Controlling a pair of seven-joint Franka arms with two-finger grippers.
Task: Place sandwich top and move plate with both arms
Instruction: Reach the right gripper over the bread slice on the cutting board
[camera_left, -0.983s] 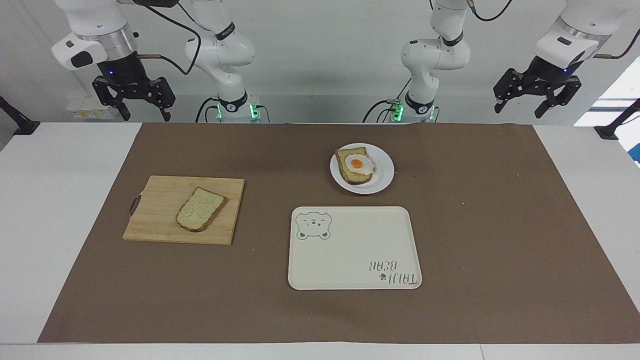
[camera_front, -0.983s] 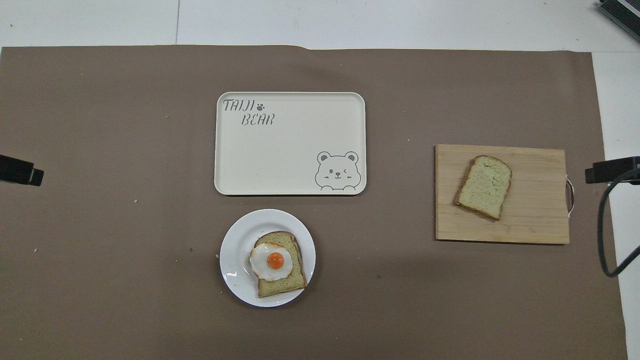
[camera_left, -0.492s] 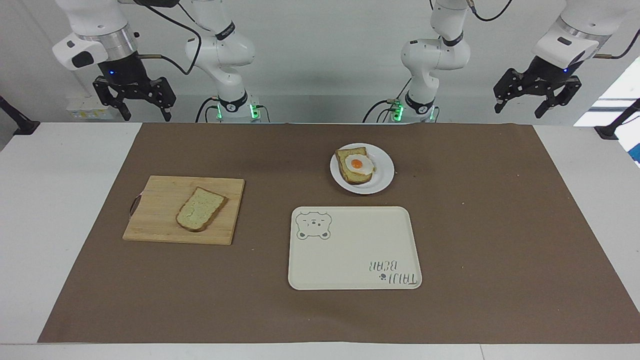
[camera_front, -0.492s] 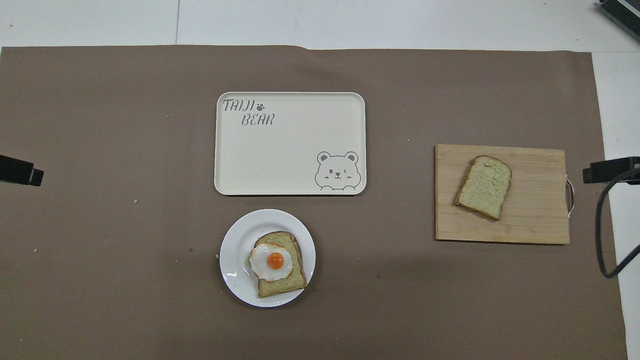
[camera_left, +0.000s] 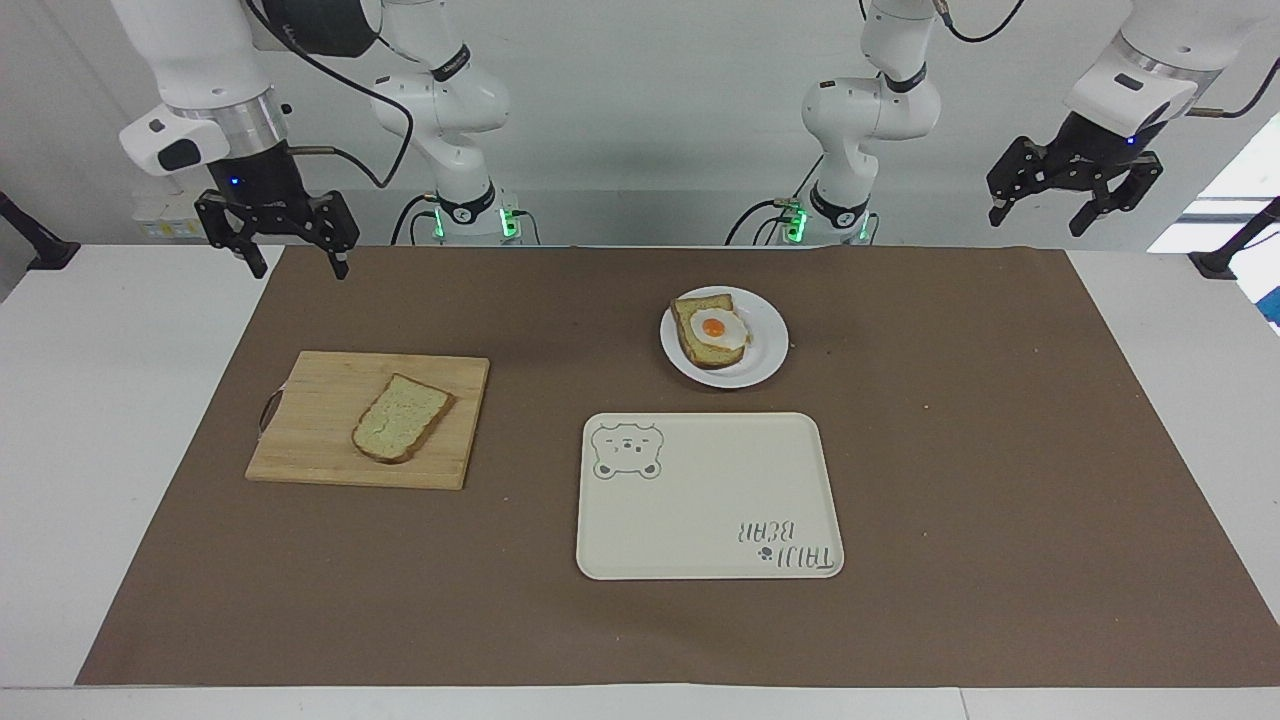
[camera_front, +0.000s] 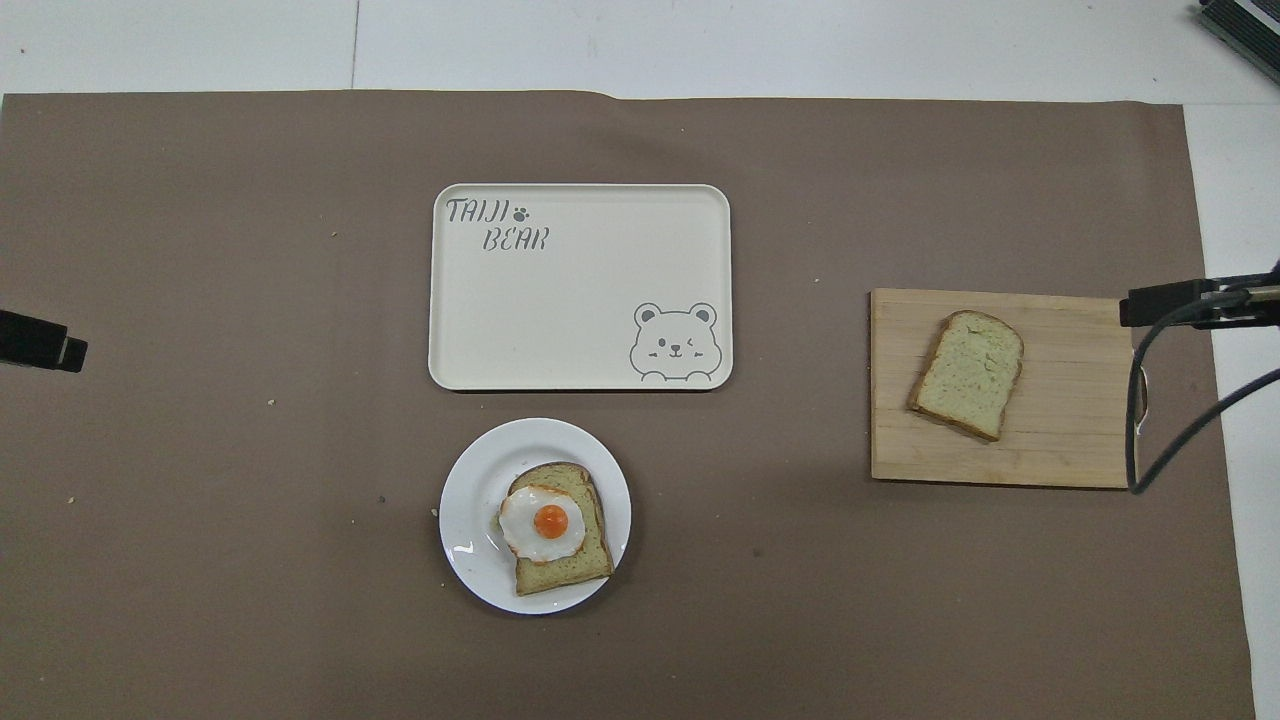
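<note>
Brown paper covers most of your white table (camera_left: 150, 330), and everything you need lies on it. Your sandwich top (camera_left: 401, 431) is a plain slice of pale, speckled bread with a darker brown crust all round, one end rounded and the other cut square. It lies flat and a little askew on the wooden cutting board (camera_left: 320, 400) toward the right arm's end of the table, with bare wood showing on every side of it.

Your plate (camera_left: 765, 345) is small, round and white, sitting near the middle of the table and well apart from the board. On it lies a second slice of bread with a fried egg (camera_left: 718, 330) on top, its orange yolk in the centre of the white. Just beside the plate, farther from the robots, you have the cream tray (camera_left: 700, 520) with a bear drawing in one corner and lettering in another; nothing rests on it.

Your right gripper (camera_left: 290, 262) hangs in the air over the right side of the table, at the board's end, its fingers spread and holding nothing. Your left gripper (camera_left: 1040, 215) waits raised at the left arm's end of the table, fingers likewise spread and empty.
</note>
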